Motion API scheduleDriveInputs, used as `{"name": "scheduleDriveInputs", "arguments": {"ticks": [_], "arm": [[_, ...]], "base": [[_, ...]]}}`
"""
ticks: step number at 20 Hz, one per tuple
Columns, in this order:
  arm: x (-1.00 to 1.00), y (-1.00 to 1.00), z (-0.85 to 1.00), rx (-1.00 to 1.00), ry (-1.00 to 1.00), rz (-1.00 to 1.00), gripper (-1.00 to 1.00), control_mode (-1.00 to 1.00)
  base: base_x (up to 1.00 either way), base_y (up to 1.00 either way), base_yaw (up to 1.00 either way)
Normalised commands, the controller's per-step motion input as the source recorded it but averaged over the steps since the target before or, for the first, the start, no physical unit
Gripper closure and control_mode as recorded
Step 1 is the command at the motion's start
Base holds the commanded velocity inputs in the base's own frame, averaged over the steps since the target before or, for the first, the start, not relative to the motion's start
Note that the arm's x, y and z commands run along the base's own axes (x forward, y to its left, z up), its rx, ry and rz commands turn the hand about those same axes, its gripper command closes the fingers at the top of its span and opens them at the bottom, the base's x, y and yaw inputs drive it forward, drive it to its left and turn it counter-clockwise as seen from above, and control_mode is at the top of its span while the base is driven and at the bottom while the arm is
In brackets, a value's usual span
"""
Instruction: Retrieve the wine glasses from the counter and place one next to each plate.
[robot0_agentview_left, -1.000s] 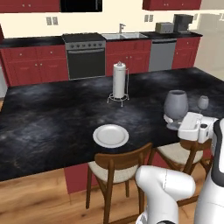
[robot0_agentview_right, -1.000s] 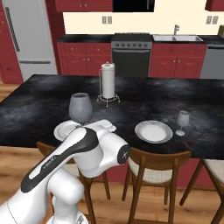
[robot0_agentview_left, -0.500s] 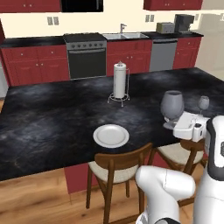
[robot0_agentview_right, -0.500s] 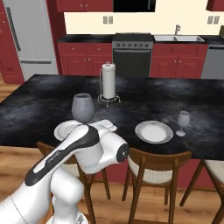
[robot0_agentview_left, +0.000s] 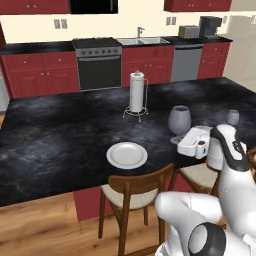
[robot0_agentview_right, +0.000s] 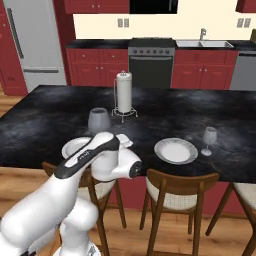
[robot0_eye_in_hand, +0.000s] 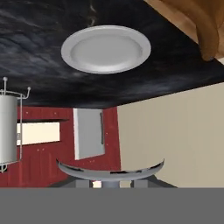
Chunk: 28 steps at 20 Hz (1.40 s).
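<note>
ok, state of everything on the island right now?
hand, shut on the held wine glass
held wine glass, upright
other wine glass, upright beside the right plate
right plate, flat, empty
left plate, flat, partly hidden
paper-towel roll, upright in its holder

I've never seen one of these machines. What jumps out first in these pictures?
The big white robot arm leans over the near edge of the black island, carrying a grey wine glass beside a plate. Further along sits a second plate with another glass standing beside it. A tall paper-towel roll stands mid-island.
</note>
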Motion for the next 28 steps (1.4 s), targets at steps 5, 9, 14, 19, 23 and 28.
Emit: {"name": "scheduleDriveInputs", "arguments": {"ticks": [5, 9, 14, 19, 23, 28], "arm": [[0.59, 0.00, -0.13, 0.00, -0.01, 0.20, 1.00, -1.00], [0.47, -0.01, 0.00, 0.00, 0.00, 0.19, 1.00, -1.00], [0.46, 0.00, 0.01, 0.00, 0.02, 0.19, 1.00, -1.00], [0.36, 0.00, 0.00, 0.00, 0.05, 0.18, 1.00, -1.00], [0.13, 0.00, -0.17, 0.00, -0.01, 0.02, 1.00, -1.00], [0.01, 0.00, -0.08, 0.00, -0.16, 0.02, 1.00, -1.00]], "base": [[0.00, 0.00, 0.00], [0.00, 0.00, 0.00], [0.00, 0.00, 0.00], [0.00, 0.00, 0.00], [0.00, 0.00, 0.00], [0.00, 0.00, 0.00]]}}
